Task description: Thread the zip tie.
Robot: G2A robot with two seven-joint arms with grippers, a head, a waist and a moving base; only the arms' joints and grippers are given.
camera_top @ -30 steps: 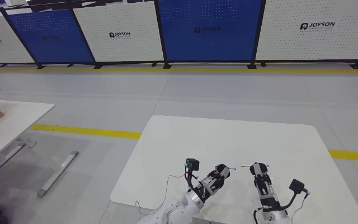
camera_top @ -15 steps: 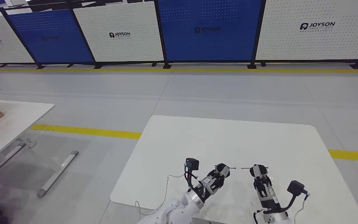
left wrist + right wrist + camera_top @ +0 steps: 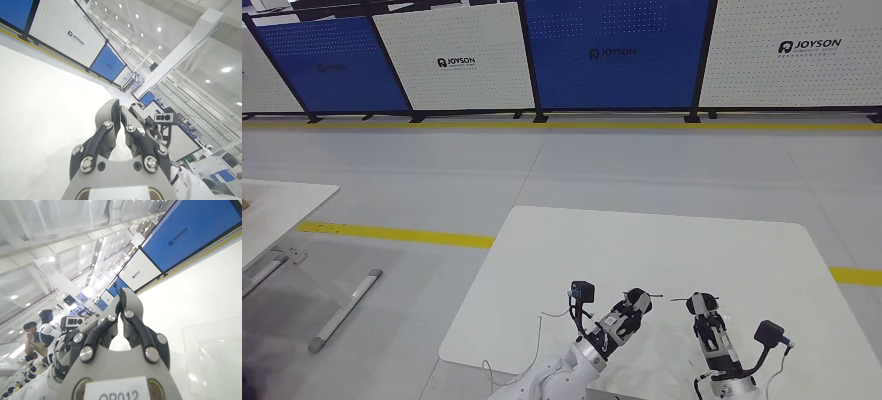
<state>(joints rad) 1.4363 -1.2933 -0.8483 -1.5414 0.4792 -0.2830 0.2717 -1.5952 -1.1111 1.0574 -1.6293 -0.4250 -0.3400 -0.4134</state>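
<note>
Here the right gripper (image 3: 120, 296) clamps the zip tie (image 3: 115, 285), head poking beyond its tip; left gripper (image 3: 119, 110) pinched closed.

The table (image 3: 572, 250) is plain white and the zip tie (image 3: 116, 288) is black. The left gripper (image 3: 119, 110) and the right gripper (image 3: 121, 295) have light grey shells with black ribbed pads (image 3: 114, 113) and silver screws. Behind, the panels (image 3: 617, 60) alternate blue and white with fine dots, and a yellow line (image 3: 392, 234) crosses the grey floor (image 3: 442, 170).

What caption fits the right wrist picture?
Right end effector shut on a black zip tie, over the white table.
</note>
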